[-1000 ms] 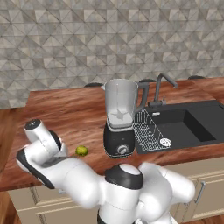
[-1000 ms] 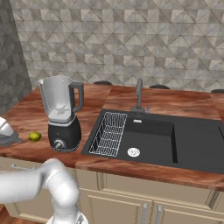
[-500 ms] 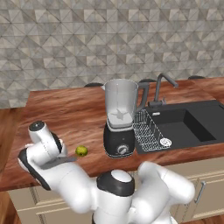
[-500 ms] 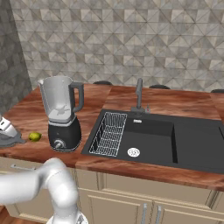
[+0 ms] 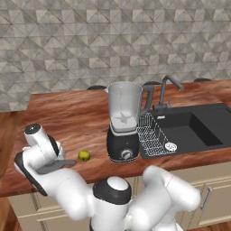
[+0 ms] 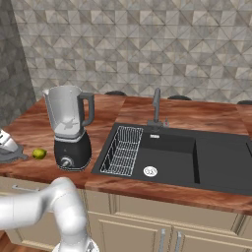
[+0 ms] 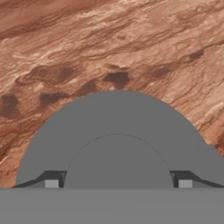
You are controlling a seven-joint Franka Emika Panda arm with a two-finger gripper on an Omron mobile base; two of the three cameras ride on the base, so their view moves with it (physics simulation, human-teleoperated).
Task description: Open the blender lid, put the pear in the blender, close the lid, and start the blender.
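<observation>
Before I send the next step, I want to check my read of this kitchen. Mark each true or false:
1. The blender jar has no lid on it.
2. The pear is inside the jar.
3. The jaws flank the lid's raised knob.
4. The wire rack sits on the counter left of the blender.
1. True. The blender jar is open at the top.
2. False. The pear lies on the counter, just left of the blender's base.
3. True. In the hand view the gripper has one of its jaws on each side of the blender lid knob.
4. False. The wire rack sits in the sink, right of the blender.
</observation>
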